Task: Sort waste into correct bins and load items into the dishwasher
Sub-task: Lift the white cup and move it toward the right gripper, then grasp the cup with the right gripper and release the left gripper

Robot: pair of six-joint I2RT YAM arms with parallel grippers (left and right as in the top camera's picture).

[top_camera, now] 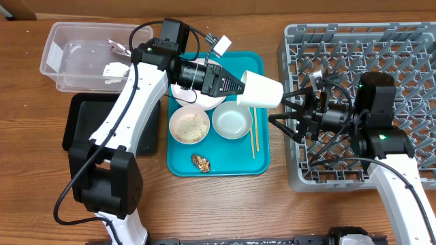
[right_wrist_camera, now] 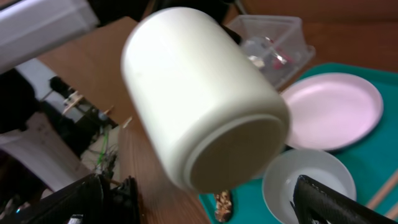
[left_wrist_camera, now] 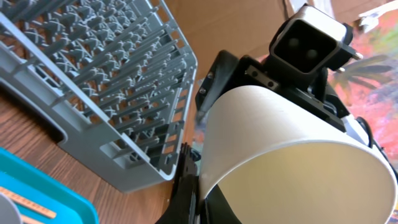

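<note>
My left gripper (top_camera: 240, 88) is shut on the rim of the white cup (top_camera: 262, 90) and holds it on its side in the air between the teal tray and the dishwasher rack (top_camera: 361, 41). In the left wrist view one finger is inside the cup (left_wrist_camera: 292, 149) and one outside, at the left gripper (left_wrist_camera: 198, 196). My right gripper (top_camera: 286, 110) stands open just right of the cup's base, touching nothing. The right wrist view has the cup's base (right_wrist_camera: 236, 149) above the wide-apart fingers of the right gripper (right_wrist_camera: 208, 196). The plate (top_camera: 196, 103) lies partly hidden under my left arm.
The teal tray (top_camera: 262, 160) holds a bowl of rice (top_camera: 189, 126), an empty bowl (top_camera: 231, 121), chopsticks (top_camera: 253, 133) and a brown food scrap (top_camera: 200, 162). A clear tub (top_camera: 58, 51) at the far left holds a red wrapper (top_camera: 119, 47) and a tissue (top_camera: 114, 70). A black tray (top_camera: 78, 122) lies below it.
</note>
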